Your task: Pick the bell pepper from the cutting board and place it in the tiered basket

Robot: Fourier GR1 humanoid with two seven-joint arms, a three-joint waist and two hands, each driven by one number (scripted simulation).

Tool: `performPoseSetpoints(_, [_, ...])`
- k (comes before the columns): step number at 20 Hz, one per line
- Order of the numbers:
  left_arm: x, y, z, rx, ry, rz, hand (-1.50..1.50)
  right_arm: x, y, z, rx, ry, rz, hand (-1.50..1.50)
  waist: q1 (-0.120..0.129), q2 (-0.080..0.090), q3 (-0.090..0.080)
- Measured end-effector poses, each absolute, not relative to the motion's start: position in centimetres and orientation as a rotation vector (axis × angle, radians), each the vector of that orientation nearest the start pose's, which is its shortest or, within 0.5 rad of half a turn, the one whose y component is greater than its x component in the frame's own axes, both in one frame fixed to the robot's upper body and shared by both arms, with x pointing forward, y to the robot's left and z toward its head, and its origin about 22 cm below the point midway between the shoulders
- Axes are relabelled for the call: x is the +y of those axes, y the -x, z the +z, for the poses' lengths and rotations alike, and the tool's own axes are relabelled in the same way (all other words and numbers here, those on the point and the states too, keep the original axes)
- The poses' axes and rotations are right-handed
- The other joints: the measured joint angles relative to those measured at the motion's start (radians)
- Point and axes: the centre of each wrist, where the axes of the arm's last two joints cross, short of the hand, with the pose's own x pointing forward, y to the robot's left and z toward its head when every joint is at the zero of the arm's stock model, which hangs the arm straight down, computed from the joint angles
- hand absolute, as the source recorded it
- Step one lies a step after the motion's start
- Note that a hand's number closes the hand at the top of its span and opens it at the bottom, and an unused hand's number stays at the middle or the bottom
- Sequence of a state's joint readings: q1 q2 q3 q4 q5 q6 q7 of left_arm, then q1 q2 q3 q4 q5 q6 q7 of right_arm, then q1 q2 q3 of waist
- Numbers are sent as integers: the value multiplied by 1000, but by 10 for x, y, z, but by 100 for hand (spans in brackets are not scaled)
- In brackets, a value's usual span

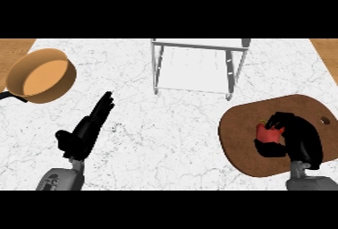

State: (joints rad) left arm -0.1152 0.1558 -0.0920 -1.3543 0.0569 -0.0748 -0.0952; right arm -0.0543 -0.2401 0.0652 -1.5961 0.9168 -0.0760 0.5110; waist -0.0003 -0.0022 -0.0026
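1. White marbled counter carries a brown cutting board at the right, a tiered basket at top centre, and an orange pan at top left.
2. Right hand: fingers and thumb curled around the red bell pepper, which sits over the cutting board.
3. Left hand: fingers straight and released, holding nothing, resting at the lower left.

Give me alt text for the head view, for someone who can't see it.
The robot's right hand curls around a red bell pepper on a brown cutting board. A tiered basket stands behind, an orange pan far left, left hand open.
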Motion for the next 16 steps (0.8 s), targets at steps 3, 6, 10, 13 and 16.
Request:
performPoseSetpoints(3, [236, -269, -21, -1533, 80, -234, 0, -299, -268, 35, -1048, 1055, 713, 150, 5, 1, -1])
performPoseSetpoints(6, [234, -267, -21, -1535, 93, -242, 0, -344, -280, 46, -991, 1037, 859, 150, 22, 5, -1])
performPoseSetpoints(10, [231, -268, -19, -1535, 93, -244, 0, -396, -303, 68, -1003, 1045, 939, 150, 27, 6, -1])
performPoseSetpoints(13, [230, -267, -20, -1536, 87, -238, 0, -414, -316, 83, -1098, 995, 876, 150, 22, 6, 2])
performPoseSetpoints(16, [232, -267, -22, -1534, 80, -229, 0, -412, -327, 103, -1248, 891, 784, 150, 12, 3, 2])
